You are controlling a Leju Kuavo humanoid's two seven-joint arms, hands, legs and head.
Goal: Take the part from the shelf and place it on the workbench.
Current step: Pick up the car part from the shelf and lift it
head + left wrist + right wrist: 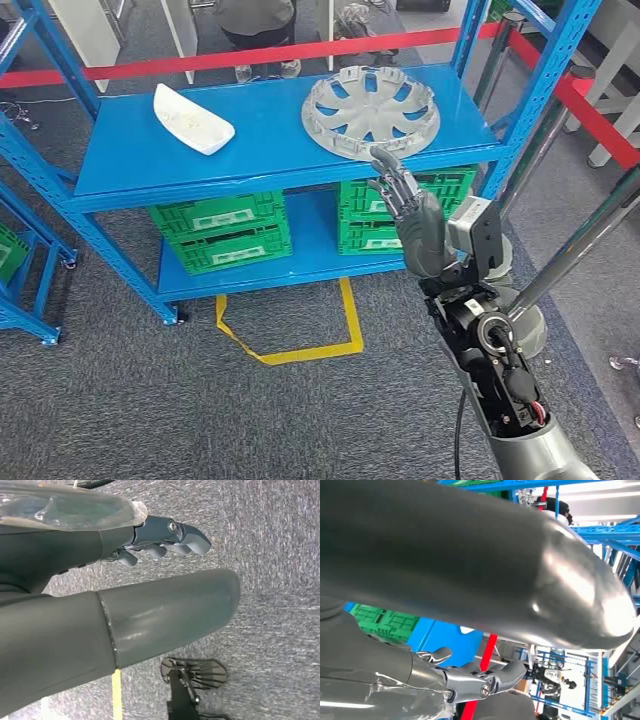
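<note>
Now we raise our right hand point(411, 215) with fingers spread and holding nothing, just short of the hubcap point(370, 110) on the shelf point(249, 150), ready to grasp it.

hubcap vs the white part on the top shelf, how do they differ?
The hubcap is silver-grey; the white part is plain white. The hubcap is round with spoke cutouts; the white part is elongated, with no openings visible. The hubcap lies at the shelf's right end, just beyond the raised right hand; the white part lies toward the left. Both rest on the blue top shelf, untouched.
</note>
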